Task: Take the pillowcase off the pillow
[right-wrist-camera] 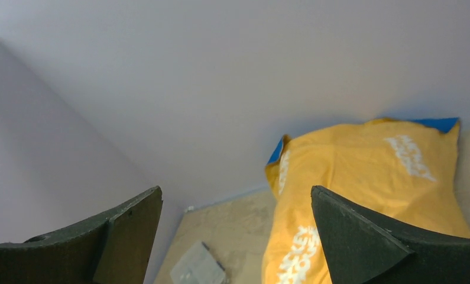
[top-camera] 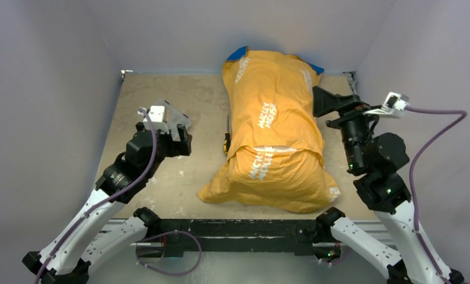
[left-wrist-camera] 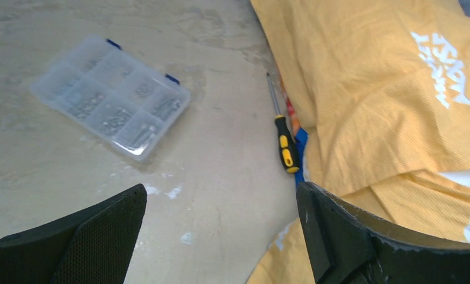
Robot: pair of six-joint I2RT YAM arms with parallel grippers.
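Along the left edge of pillowcase (top-camera: 274, 118), screwdriver (top-camera: 227, 141); table (top-camera: 208, 94) beyond.

Top external: high, behind arm bases, facing down and forward; takes in whole table (top-camera: 161, 171) and both arms.
Left wrist: close above table, angled down past left pincer (left-wrist-camera: 220, 195) onto screwdriver (left-wrist-camera: 282, 139) and clear parts box (left-wrist-camera: 111, 97).
Right wrist: tilted up over right pincer (right-wrist-camera: 236, 195), facing wall (right-wrist-camera: 220, 71) and table's far edge.
Shared: pillowcase (top-camera: 274, 130) in all three; screwdriver in top external and left wrist.
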